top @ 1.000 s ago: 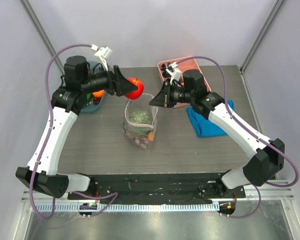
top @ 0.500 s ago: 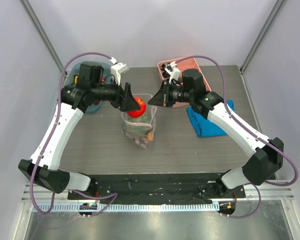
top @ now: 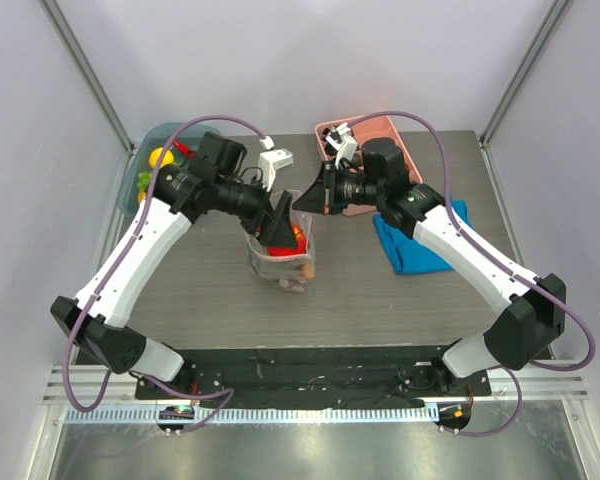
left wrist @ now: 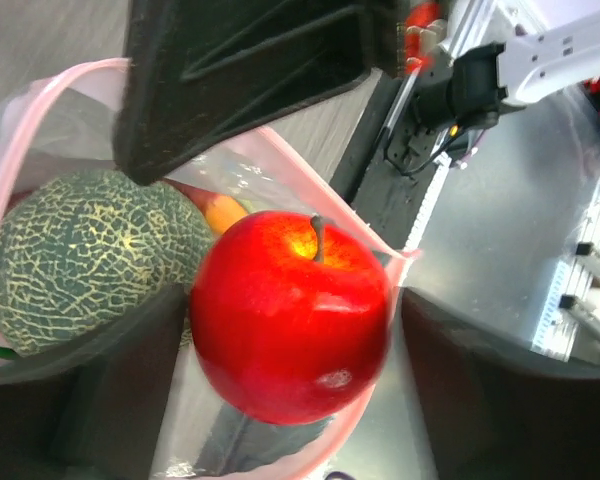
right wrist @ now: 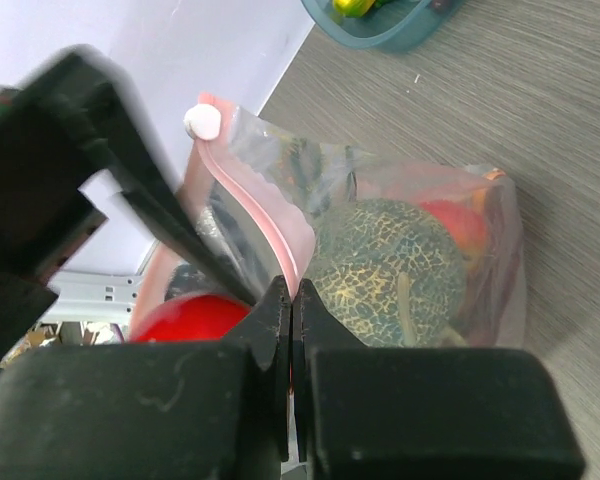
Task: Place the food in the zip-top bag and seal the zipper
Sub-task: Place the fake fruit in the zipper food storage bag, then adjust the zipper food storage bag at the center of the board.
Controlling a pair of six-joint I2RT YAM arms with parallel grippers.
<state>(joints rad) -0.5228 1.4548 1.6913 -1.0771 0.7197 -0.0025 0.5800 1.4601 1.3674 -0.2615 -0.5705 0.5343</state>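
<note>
The zip-top bag (top: 280, 262) stands in the middle of the table with its mouth up. My right gripper (right wrist: 292, 290) is shut on its pink zipper (right wrist: 242, 200) edge, holding the mouth open; the white slider tab (right wrist: 202, 122) sits at the far end. My left gripper (left wrist: 295, 330) hangs over the mouth, open, with a red apple (left wrist: 290, 315) between its fingers. The apple rests against one finger (left wrist: 130, 385) and a gap shows at the other. Inside the bag lie a green netted round food (right wrist: 385, 265) and an orange piece (left wrist: 225, 212).
A teal bowl (top: 152, 150) with more toy food stands at the back left. At the back right sits a pink tray (top: 385, 128), and a blue folded cloth (top: 420, 248) lies under the right arm. Both arms meet above the bag.
The left arm carried the apple toward the front and down into the bag's mouth, and its jaws have widened. The right gripper kept its hold on the rim.
</note>
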